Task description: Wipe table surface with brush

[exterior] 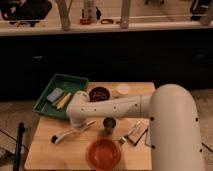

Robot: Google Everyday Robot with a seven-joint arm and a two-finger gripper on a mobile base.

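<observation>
The table surface (50, 155) is a small light tan wooden top in the middle of the camera view. The white brush (71, 132) lies low over its left part, slanting from near the arm's end down to the left, with its end (54, 140) near the left edge. My gripper (76, 120) is at the end of the white arm (120, 106), which reaches in from the right. It sits right over the upper part of the brush handle. I cannot tell whether it grips the handle.
A green tray (45, 107) at the back left holds a grey-blue block (55, 94) and a yellow stick (63, 100). Also on the table: a dark bowl (99, 93), a white cup (122, 90), a metal cup (109, 123), metal utensils (131, 132) and an orange bowl (104, 152).
</observation>
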